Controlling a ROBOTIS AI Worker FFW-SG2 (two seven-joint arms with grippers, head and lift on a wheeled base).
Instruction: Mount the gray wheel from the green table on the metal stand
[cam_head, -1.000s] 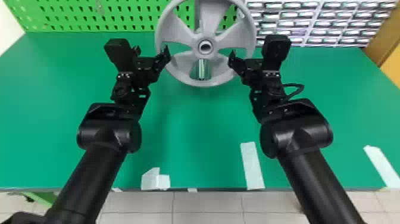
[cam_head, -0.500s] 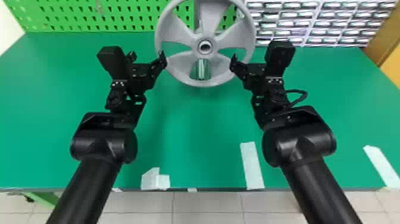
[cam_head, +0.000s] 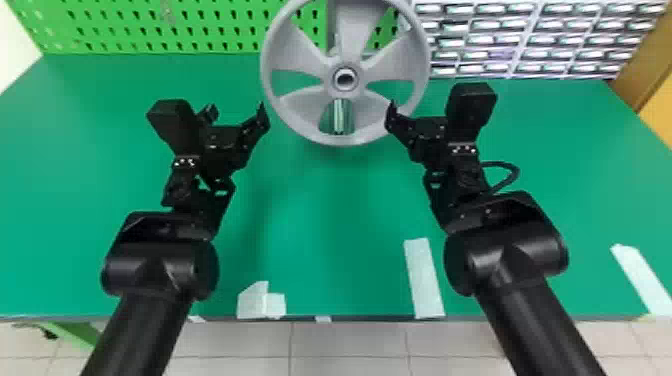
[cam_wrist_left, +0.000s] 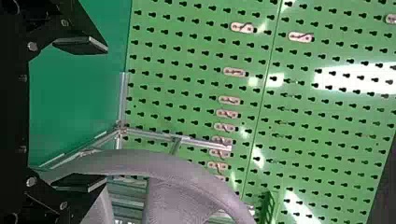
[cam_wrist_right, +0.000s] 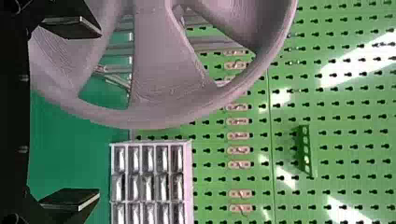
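Observation:
Upright at the back of the green table (cam_head: 340, 200), the gray wheel (cam_head: 350, 35) faces the robot, with the metal stand (cam_head: 339, 116) behind it. Left gripper (cam_head: 236, 110) is open just left of the rim, holding nothing. Right gripper (cam_head: 425, 127) is by the lower right rim, one finger overlapping it in view. In the left wrist view, the spread fingers of the left gripper (cam_wrist_left: 105, 114) have the wheel (cam_wrist_left: 180, 200) past the lower one and stand bars (cam_wrist_left: 201, 143) beyond. The right wrist view has the right gripper (cam_wrist_right: 99, 113) open, its upper finger before the wheel (cam_wrist_right: 154, 88). Contact cannot be told.
A green pegboard (cam_head: 125, 25) rises along the table's back edge. Right of the wheel stands a rack of small drawers (cam_head: 530, 37). Pale tape strips (cam_head: 424, 277) lie near the front edge, and a brown panel (cam_head: 645, 75) borders the right side.
Both grippers have drawn back toward the robot, the left one also shifting outward to the left and the right one slightly to the right. The wheel has kept its place.

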